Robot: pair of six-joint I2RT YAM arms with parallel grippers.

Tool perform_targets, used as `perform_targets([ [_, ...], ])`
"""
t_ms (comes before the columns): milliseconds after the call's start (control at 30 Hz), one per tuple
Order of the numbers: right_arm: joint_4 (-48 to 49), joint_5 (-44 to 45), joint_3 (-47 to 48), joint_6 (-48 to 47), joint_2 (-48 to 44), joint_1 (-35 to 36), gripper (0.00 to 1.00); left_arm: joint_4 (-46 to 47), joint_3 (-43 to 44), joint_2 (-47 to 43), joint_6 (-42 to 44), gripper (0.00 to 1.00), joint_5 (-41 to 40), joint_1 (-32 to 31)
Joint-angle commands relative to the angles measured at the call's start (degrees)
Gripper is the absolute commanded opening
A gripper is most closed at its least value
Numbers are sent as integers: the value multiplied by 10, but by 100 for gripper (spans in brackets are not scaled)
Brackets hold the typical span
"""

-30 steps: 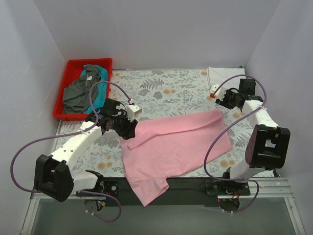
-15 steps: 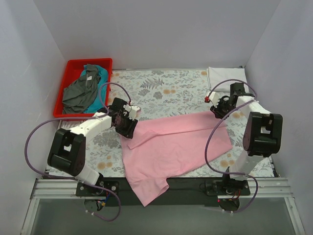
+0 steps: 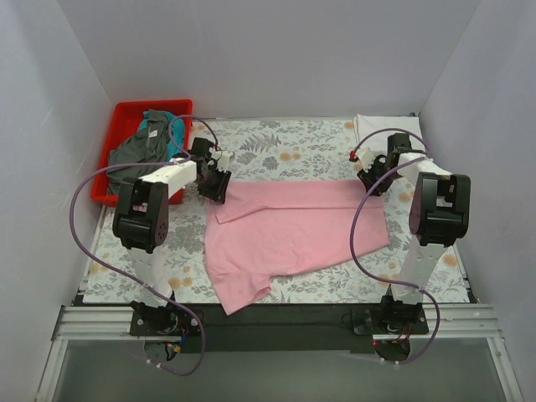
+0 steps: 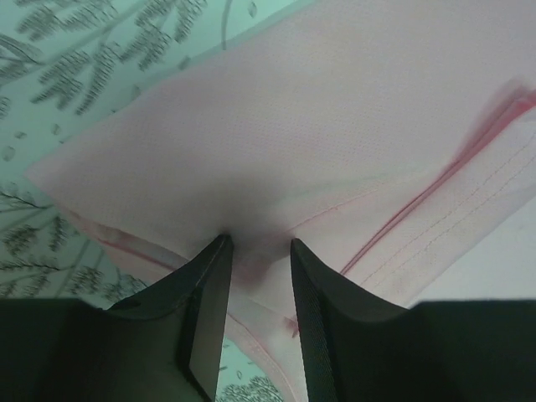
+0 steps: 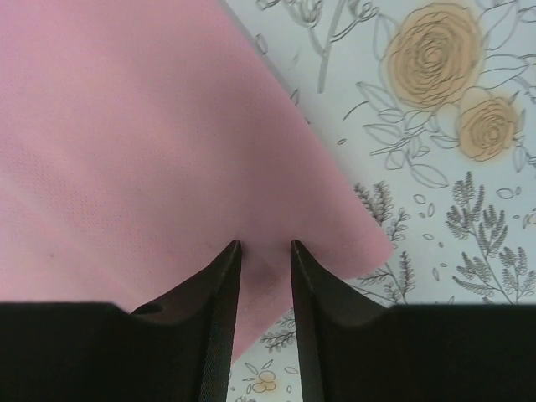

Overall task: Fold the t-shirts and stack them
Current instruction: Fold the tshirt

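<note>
The pink shirt (image 3: pixel 293 230) lies with its long axis from left to right; the left fingers (image 4: pixel 205 310) and the right fingers (image 5: pixel 219 318) each rest part open on one far corner.

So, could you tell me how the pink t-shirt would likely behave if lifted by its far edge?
Probably floppy: the pink t-shirt lies flat with soft folds, so it would likely sag wherever it is unsupported. It looks thin, so it is probably light, and its near corner might trail.

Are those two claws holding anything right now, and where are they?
Neither holds anything: the left gripper rests part open on the pink t-shirt's far left corner by a stitched hem, the right gripper on its far right corner.
</note>
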Motion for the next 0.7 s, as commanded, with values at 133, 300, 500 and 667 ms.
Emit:
perform_targets([
  [133,-37,-8,83,42,-22,1,39,-47,61,-29,-5,38,85,11],
  [300,-146,-53,81,39,-64,4,42,-72,38,-92,-10,41,117,9],
  [500,-226,-48,24,57,-81,7,44,-79,-10,-130,-1,43,117,4],
  [667,-226,-40,-18,80,-83,15,48,-70,-26,-144,-2,43,119,1],
])
